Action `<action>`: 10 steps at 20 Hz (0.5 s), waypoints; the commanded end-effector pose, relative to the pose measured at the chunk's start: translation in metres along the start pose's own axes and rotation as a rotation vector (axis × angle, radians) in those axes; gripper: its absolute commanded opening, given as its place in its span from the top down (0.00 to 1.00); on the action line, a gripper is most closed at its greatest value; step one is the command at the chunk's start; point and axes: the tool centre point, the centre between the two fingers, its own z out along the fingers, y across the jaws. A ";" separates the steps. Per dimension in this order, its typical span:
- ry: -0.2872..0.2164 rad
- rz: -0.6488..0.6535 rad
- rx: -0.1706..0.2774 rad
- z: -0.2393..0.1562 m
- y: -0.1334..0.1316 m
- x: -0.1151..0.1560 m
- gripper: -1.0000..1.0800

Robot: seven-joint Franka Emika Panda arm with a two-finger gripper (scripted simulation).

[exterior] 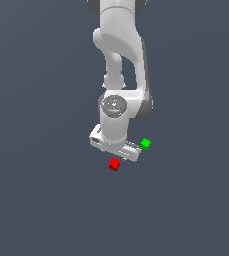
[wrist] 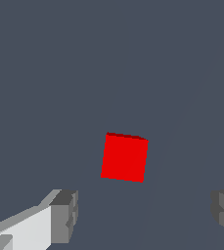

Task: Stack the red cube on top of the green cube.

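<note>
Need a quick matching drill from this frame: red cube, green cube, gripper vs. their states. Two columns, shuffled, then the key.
Column 1:
1. red cube
2. green cube
3. gripper

Column 2:
A. open, holding nothing
B. seen only in the exterior view, beside the hand on the exterior view's right
C. alone on the floor, ahead of the two fingers in the wrist view

Pairs: 1-C, 2-B, 3-A

a simulated scene: flat featureless grey ground (exterior: 36, 200), untextured plain-shaded white arm (exterior: 118, 45).
</note>
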 end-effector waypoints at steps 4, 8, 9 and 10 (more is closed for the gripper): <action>0.004 0.085 0.001 0.013 -0.006 0.009 0.04; 0.005 0.117 0.001 0.019 -0.008 0.013 0.04; 0.005 0.122 0.002 0.019 -0.008 0.014 0.04; 0.005 0.125 0.002 0.020 -0.008 0.014 0.04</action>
